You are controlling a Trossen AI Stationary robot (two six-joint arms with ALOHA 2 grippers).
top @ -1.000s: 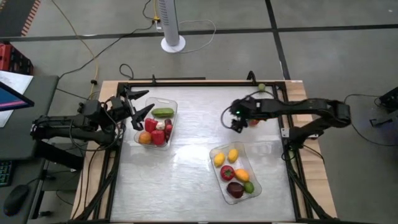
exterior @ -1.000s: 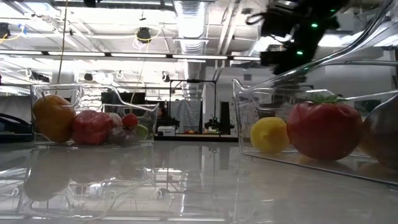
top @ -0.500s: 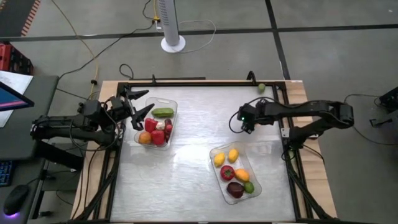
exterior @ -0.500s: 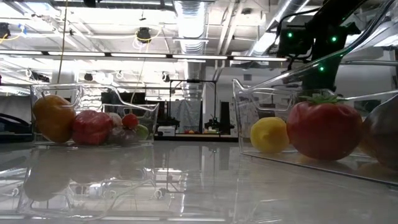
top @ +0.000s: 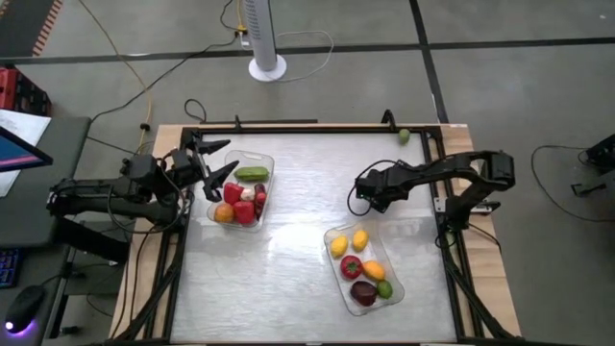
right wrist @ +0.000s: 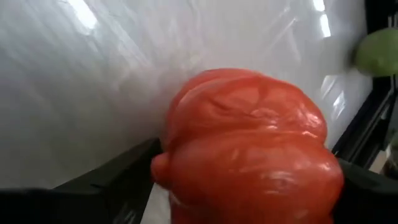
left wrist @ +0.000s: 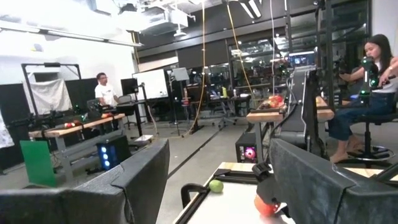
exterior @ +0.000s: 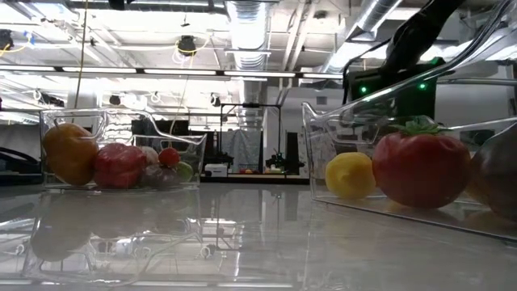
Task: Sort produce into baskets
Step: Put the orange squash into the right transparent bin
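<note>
We are closing on a lumpy glossy red toy pepper (right wrist: pixel 249 149), resting between the wide-set fingers of the right gripper (top: pixel 368 197) on the table's far right, which calls for gripping and lifting, while the left gripper (top: pixel 213 161) is waiting spread beside the left basket (top: pixel 267 173).

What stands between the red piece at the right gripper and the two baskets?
Nothing visible. The red piece rests on bare table between the right gripper's open fingers. The near basket lies just beside it; the far basket lies across open tabletop.
</note>
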